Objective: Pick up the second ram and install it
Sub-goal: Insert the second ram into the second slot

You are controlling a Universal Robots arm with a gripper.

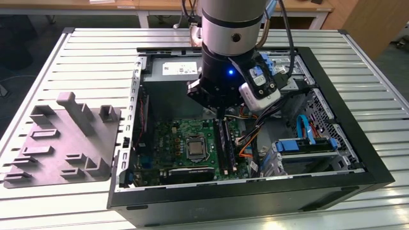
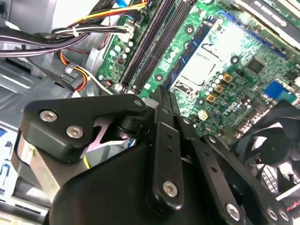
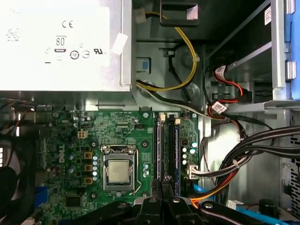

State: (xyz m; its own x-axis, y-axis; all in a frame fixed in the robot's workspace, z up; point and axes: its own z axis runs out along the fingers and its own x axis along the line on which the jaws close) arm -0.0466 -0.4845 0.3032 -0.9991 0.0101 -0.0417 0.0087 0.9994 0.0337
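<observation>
**Hand down at the memory slots beside the processor**

The arm reaches into the open computer case [image 1: 255, 196] that stands on the slatted desk [image 1: 96, 52]. Its hand [image 3: 161, 187] hangs low over the green motherboard [image 3: 70, 140], just beside the processor [image 3: 118, 171], on the side towards the cable bundle [image 3: 243, 154].

In both wrist views the fingers [image 2: 161, 96] are drawn close together. Their tips are above the slot row. They pinch the second ram.

The second ram [image 3: 159, 150] is seen edge-on as a thin pale line. It is held above the slots and runs straight out from the fingertips. A bluish stick [image 3: 176, 154] stands upright in a slot just beyond it, farther from the processor.

Well away from the processor, outside the case, a grey moulded holder [image 1: 64, 143] lies on the desk.
</observation>
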